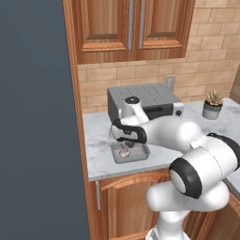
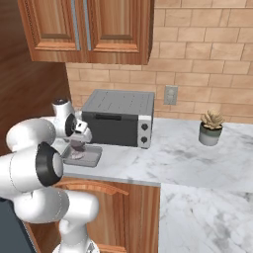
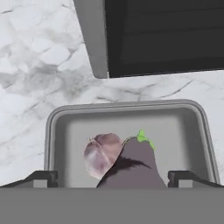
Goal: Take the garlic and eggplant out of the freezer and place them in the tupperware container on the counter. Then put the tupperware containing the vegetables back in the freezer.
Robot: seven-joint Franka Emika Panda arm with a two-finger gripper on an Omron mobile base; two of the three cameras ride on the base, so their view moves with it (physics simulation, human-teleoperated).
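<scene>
Eggplant and garlic lie touching in the tupperware container on the desk, tool spread wide above.

In the hand view, the eggplant runs off the bottom of the picture, so you can't see its lower end, and it covers part of the garlic beside it. From the right base view, the robot's arm hides the near left corner of the tupperware container, and what lies in the container is too small to tell apart.
</scene>
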